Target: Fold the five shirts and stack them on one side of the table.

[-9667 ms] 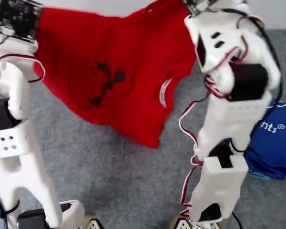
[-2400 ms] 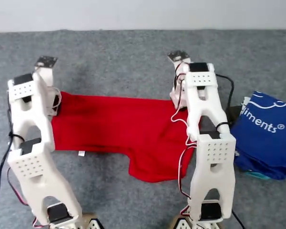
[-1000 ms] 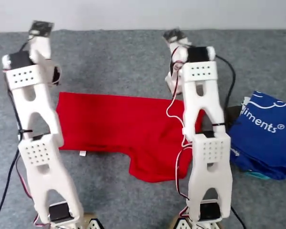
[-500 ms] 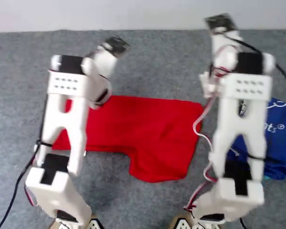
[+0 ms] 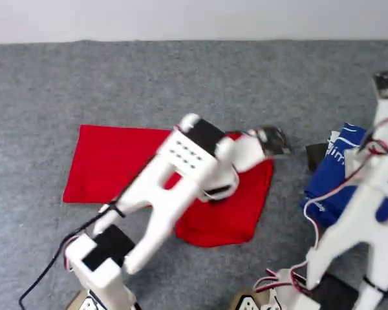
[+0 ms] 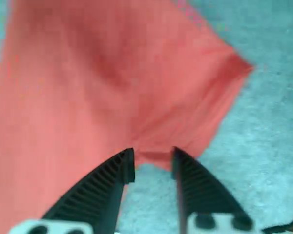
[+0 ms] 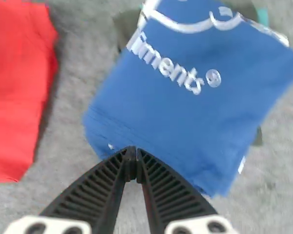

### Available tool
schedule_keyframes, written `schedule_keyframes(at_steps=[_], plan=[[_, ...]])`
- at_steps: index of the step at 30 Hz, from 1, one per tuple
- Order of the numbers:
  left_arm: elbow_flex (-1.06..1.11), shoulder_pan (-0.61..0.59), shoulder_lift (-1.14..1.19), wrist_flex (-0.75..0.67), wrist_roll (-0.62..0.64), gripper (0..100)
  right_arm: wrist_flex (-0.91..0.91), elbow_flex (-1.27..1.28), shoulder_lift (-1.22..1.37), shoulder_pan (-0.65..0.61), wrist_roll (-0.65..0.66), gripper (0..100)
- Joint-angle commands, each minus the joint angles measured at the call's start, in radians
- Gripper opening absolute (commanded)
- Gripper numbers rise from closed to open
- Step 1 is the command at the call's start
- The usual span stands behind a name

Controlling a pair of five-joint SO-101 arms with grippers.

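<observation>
Seemingly the job was somewhere past its middle. A folded blue shirt (image 5: pixel 336 184) lay on top of a pile at the right side of the grey table (image 5: pixel 181 77), with a teal edge (image 7: pixel 261 17) and something dark peeping out from under it, so more than one garment was probably stacked there already; how many could not be counted. The red shirt (image 5: pixel 110 161) lay flat in the middle of the table, well apart from the pile. It was folded into a rough oblong, but a flap at its right end stuck out toward the robot. The left gripper (image 6: pixel 151 163) hung over that right end, its fingers spread with a clear gap and nothing between them, just above the cloth's edge. The right gripper (image 7: pixel 132 158) sat above the near edge of the blue shirt, its fingers pressed together and apparently empty. What remained, by this reading, was to fold the red shirt further, set it on the pile, and deal with any shirts not accounted for.
</observation>
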Motion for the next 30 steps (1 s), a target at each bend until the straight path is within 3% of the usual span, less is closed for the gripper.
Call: schedule_keyframes(at_steps=[1, 6, 21, 30], plan=[[-0.01, 0.071, 0.051, 0.003, -0.003, 18, 0.041, 0.041, -0.101, 0.071, 0.032, 0.9], [-0.012, 0.138, 0.173, 0.0, -0.006, 18, 0.041, 0.115, -0.177, 0.119, 0.058, 0.9], [-0.005, 0.135, 0.313, -0.104, -0.032, 18, 0.041, 0.137, -0.243, 0.16, 0.058, 0.9], [-0.019, 0.13, 0.365, -0.132, -0.034, 7, 0.041, 0.135, -0.243, 0.16, 0.058, 0.9]])
